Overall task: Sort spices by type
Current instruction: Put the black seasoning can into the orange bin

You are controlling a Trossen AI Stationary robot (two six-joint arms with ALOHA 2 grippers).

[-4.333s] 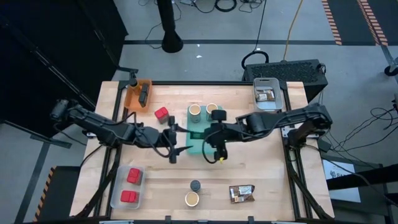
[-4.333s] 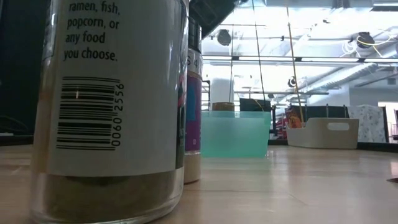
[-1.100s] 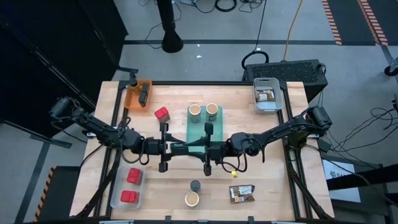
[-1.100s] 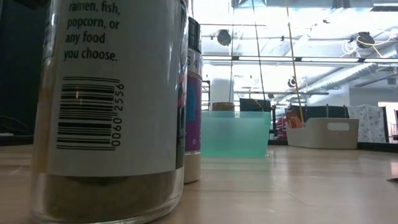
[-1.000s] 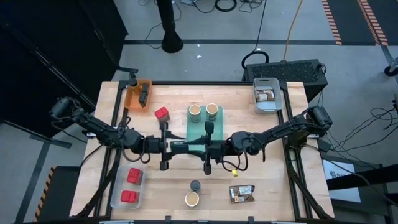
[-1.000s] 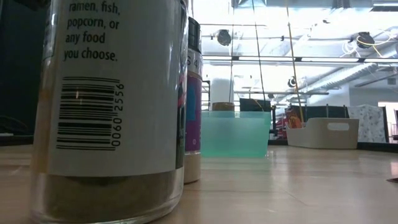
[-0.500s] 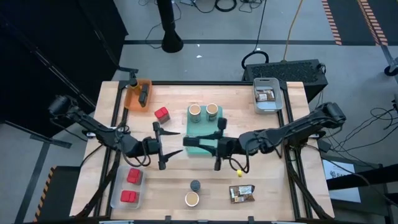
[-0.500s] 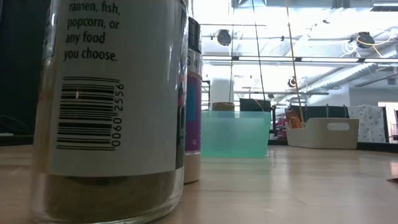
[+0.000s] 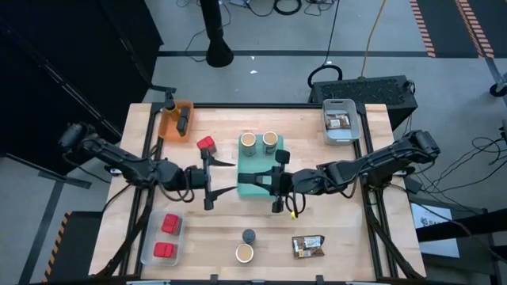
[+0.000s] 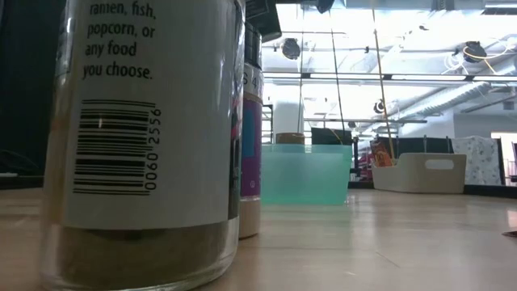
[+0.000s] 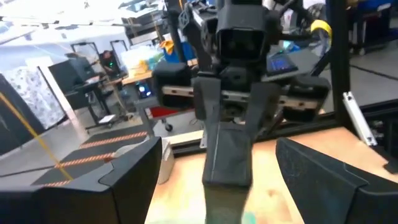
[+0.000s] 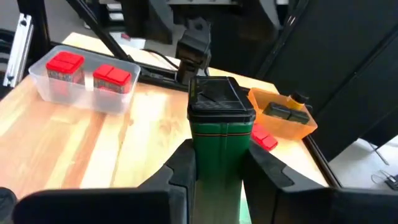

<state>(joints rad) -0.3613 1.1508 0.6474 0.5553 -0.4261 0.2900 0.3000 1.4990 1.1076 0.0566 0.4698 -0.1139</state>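
I log: desk, pale wood planks, smooth matt. Teal bin, translucent plastic. Near jar, clear glossy, paper label. Green tin, glossy, black lid. Clear tray, frosted plastic.

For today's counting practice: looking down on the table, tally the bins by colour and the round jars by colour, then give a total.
Orange bin: 1
Teal bin: 1
Clear bin: 1
Pale grey bin: 1
Tan round jars: 3
Small dark jar: 1
Total: 8
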